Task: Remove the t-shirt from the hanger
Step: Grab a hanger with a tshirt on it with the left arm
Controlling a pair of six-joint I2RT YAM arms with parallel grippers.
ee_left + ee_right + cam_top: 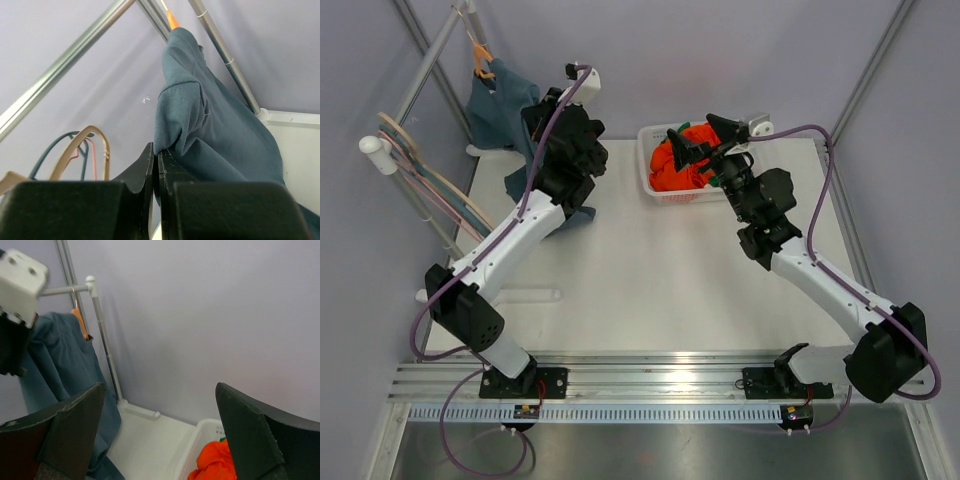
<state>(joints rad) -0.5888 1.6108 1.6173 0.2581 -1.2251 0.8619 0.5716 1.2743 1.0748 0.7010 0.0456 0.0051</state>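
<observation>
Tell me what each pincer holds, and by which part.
Left pincer is shut on a bunched fold of the t-shirt, which hangs from the hanger. Right pincer is open and holds nothing.

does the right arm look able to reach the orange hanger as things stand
Probably not: its open fingers sit over the white plastic basket, and the left arm, pinching the teal t-shirt, stands between them and the orange hanger.
</observation>
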